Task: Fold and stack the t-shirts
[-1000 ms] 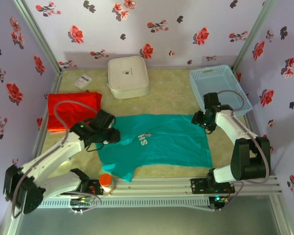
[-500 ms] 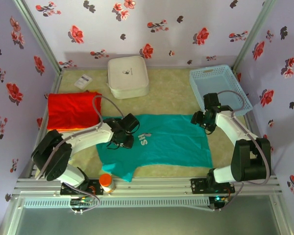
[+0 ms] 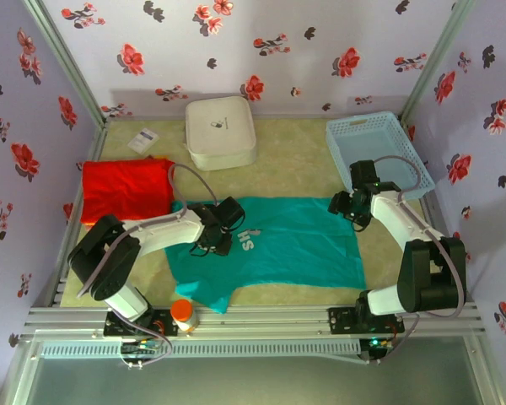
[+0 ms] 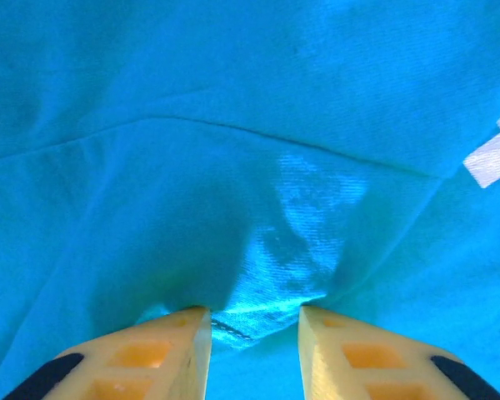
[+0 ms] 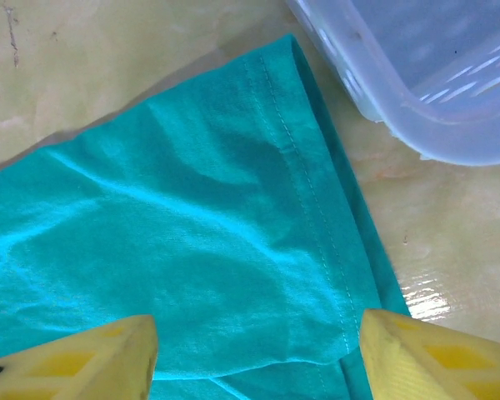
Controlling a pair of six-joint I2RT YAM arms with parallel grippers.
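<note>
The teal-green t-shirt [image 3: 295,245] lies spread on the mat, its white chest print [image 3: 249,240] facing up. My left gripper [image 3: 225,224] rests on it just left of the print. In the left wrist view the left gripper [image 4: 254,321] is part open around a raised pinch of the teal cloth [image 4: 233,167], with a fold between the fingertips. My right gripper [image 3: 354,207] hovers open over the shirt's far right corner. The right wrist view shows the right gripper [image 5: 258,321] wide apart above the hemmed edge [image 5: 192,250]. The red t-shirt [image 3: 125,190] lies folded at the left.
A white rounded-square box [image 3: 220,132] stands at the back middle. The light-blue basket [image 3: 375,143] sits at the back right, its rim [image 5: 417,75] close to the right gripper. A small card [image 3: 142,139] lies far left. An orange-capped bottle [image 3: 183,314] stands at the near edge.
My left gripper has come down onto the teal shirt and moved a little to the right, beside the print. The right arm has not moved.
</note>
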